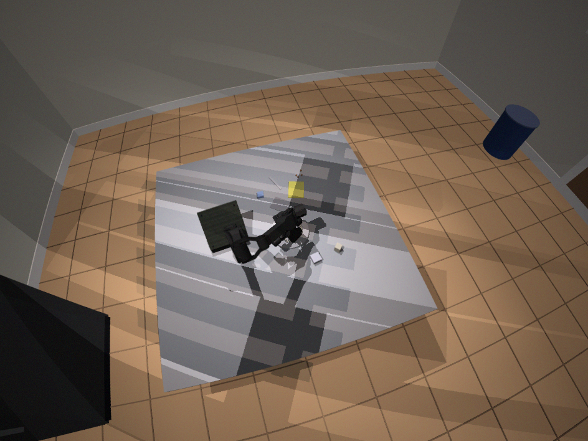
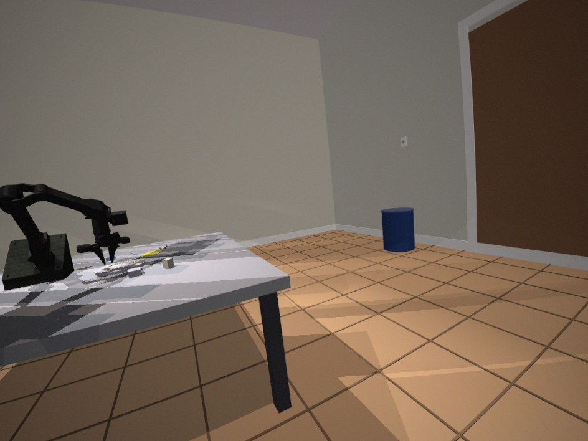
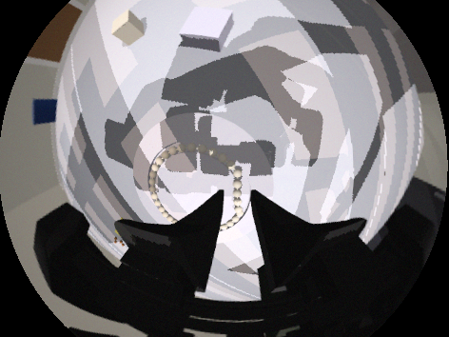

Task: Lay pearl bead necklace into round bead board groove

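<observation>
The pearl bead necklace (image 3: 237,184) is a closed loop of cream beads lying on the pale round bead board (image 3: 262,183). On the left, the loop follows the thin ring line of the groove. On the right, a nearly straight run of beads sits inside that line. My gripper (image 3: 238,194) (image 2: 108,262) is partly open, with its fingertips on either side of this right-hand run in the wrist view. No bead is visibly pinched. The left finger hides part of the loop's near side. The arm covers part of the board in the top view.
A white block (image 1: 316,257) (image 2: 135,271) (image 3: 206,23) and a cream cube (image 1: 338,247) (image 2: 167,263) (image 3: 127,29) stand beyond the board. A yellow square (image 1: 296,189) (image 2: 152,253), a blue block (image 1: 260,194) and a thin rod (image 1: 275,182) lie on the table's other side.
</observation>
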Action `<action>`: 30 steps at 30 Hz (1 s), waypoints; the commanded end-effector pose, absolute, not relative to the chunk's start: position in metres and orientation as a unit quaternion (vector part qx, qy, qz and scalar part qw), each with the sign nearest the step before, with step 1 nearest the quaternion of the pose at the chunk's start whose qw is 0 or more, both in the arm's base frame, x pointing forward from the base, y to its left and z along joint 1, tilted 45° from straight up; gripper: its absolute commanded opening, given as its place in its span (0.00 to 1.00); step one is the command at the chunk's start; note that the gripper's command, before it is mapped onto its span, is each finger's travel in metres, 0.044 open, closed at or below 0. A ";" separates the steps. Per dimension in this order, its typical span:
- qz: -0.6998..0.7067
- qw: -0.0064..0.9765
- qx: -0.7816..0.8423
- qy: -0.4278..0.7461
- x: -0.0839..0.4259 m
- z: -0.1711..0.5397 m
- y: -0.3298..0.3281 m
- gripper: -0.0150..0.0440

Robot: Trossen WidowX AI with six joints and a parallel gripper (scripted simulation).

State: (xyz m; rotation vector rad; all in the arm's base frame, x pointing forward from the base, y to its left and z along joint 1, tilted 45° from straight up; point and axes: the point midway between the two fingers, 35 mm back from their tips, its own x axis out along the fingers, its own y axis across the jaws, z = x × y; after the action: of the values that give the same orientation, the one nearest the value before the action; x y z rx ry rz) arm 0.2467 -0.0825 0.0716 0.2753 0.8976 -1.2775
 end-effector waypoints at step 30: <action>-0.574 0.701 0.124 0.405 0.245 0.054 -0.100 0.25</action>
State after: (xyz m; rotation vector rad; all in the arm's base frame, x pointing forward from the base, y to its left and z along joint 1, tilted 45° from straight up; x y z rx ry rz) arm 0.2453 -0.0996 0.0541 0.2763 0.9020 -1.2789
